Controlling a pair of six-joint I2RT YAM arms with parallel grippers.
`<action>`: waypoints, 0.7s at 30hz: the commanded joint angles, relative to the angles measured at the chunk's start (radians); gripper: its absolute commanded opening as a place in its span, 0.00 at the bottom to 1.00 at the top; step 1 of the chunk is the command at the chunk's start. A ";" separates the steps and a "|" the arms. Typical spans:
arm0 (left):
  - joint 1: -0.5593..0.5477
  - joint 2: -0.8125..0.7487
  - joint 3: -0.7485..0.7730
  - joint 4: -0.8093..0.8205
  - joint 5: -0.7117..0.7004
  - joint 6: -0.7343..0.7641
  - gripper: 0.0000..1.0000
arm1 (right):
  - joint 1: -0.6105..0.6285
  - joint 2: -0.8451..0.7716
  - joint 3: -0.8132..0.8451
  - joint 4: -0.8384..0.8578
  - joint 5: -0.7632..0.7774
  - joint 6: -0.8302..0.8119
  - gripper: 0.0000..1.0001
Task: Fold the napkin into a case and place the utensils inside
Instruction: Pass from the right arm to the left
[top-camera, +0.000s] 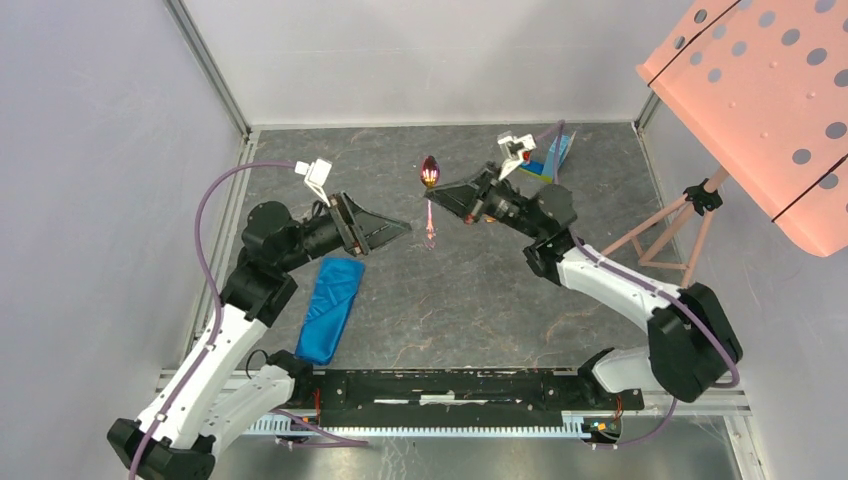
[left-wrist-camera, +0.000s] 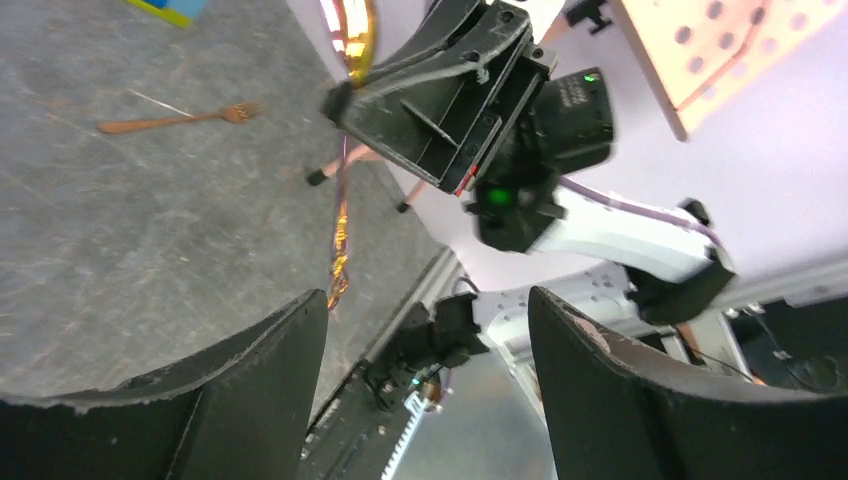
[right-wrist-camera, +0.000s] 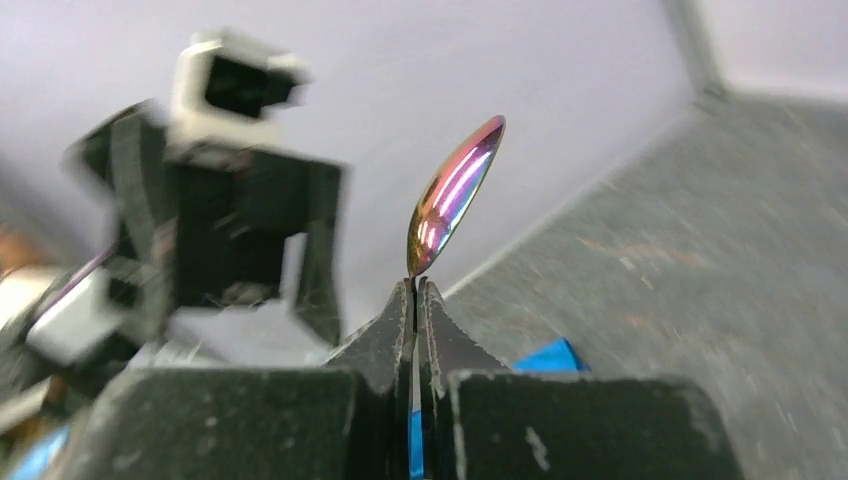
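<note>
The napkin (top-camera: 330, 308) lies as a narrow bright blue case on the table, left of centre; a corner of the napkin (right-wrist-camera: 548, 356) shows below my right fingers. My right gripper (top-camera: 433, 195) is shut on a spoon (top-camera: 429, 172), one of the utensils, pinching it just under the bowl. The spoon's shiny bowl (right-wrist-camera: 455, 200) sticks up past the right gripper (right-wrist-camera: 415, 290), and the spoon's thin handle (left-wrist-camera: 340, 220) points toward the front of the table. My left gripper (top-camera: 407, 228) is open and holds nothing, close to the left of the spoon. A copper fork (left-wrist-camera: 175, 120) lies flat on the table.
A blue and yellow toy block (top-camera: 552, 158) sits at the back right behind the right arm. An orange perforated panel (top-camera: 760, 90) on a tripod (top-camera: 660, 240) stands at the right. Enclosure walls and a metal frame (top-camera: 215, 75) ring the table.
</note>
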 joint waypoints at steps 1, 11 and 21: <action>-0.060 0.048 0.143 -0.300 -0.265 0.222 0.80 | 0.105 -0.061 0.193 -0.948 0.655 -0.174 0.00; -0.420 0.207 0.232 -0.385 -0.842 0.537 0.80 | 0.254 0.075 0.417 -1.336 0.936 0.010 0.00; -0.421 0.288 0.173 -0.314 -0.799 0.487 0.69 | 0.291 0.018 0.338 -1.269 0.935 0.079 0.00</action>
